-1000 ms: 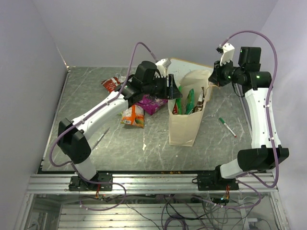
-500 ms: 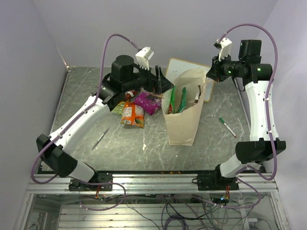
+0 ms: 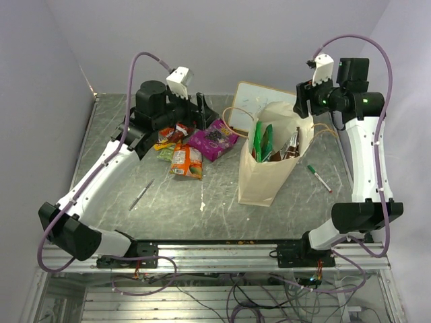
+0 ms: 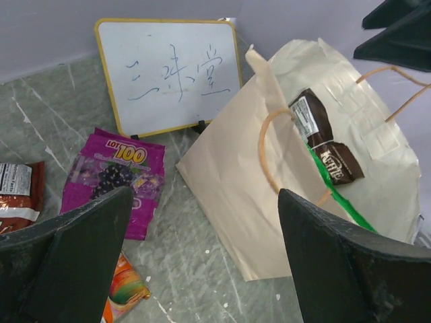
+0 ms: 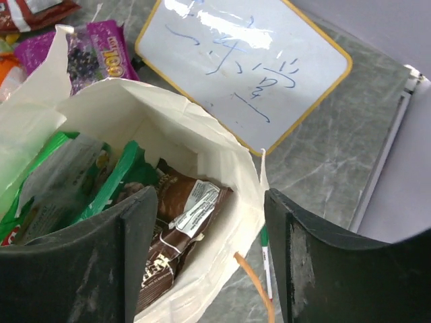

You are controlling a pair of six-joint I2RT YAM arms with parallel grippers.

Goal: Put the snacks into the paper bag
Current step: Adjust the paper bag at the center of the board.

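The paper bag (image 3: 266, 178) stands right of centre on the bench (image 3: 168, 202), with green packets (image 3: 262, 142) and a brown packet (image 5: 182, 222) in its mouth. The right pincer (image 5: 209, 195), shut a second ago, now gapes above the rim. The left pincer (image 3: 204, 114), wide apart and empty, has drawn back from the bag to hang over the purple packet (image 3: 213, 140).

A dark grey-green marbled table top (image 3: 168, 202), streaked with white scratches, is boxed in by 3 plain pale lavender walls (image 3: 222, 40). A ribbed aluminium rail (image 3: 215, 259) runs along its near edge. The light is soft and even
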